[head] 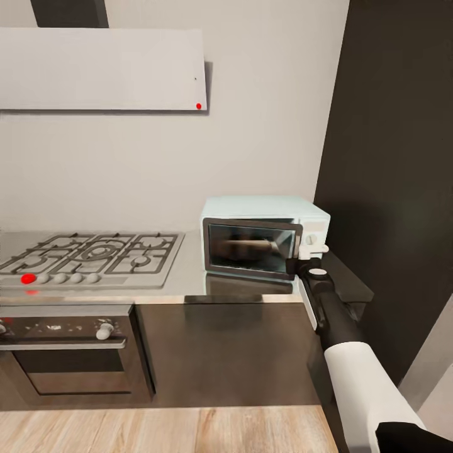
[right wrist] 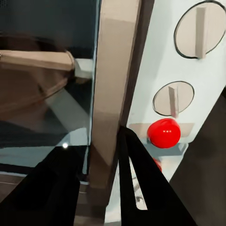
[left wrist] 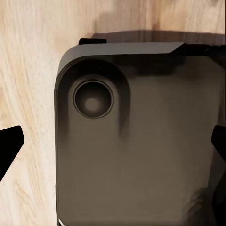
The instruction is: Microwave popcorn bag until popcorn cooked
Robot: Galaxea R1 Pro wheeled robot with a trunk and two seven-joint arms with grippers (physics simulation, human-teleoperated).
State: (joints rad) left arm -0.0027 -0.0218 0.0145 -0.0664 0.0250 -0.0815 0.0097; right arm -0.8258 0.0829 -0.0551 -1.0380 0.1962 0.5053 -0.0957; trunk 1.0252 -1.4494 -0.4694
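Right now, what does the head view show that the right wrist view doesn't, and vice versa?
Head view alone: the gas hob, the built-in oven, the countertop and the wood floor. Right wrist view alone: a red button under two knobs, seen close up. Both: the microwave, its door slightly ajar, with the right end effector at the door's edge.

Domestic kitchen, simulator render. Grey metallic countertop [head: 189, 277] over dark cabinets [head: 233, 352]; inset gas hob [head: 91, 255] with knobs along its front; built-in oven [head: 69, 352] below it. Pale mint microwave [head: 264, 242] on the counter. Extractor hood [head: 100, 69] on a pale wall; light wood plank floor [head: 163, 431].
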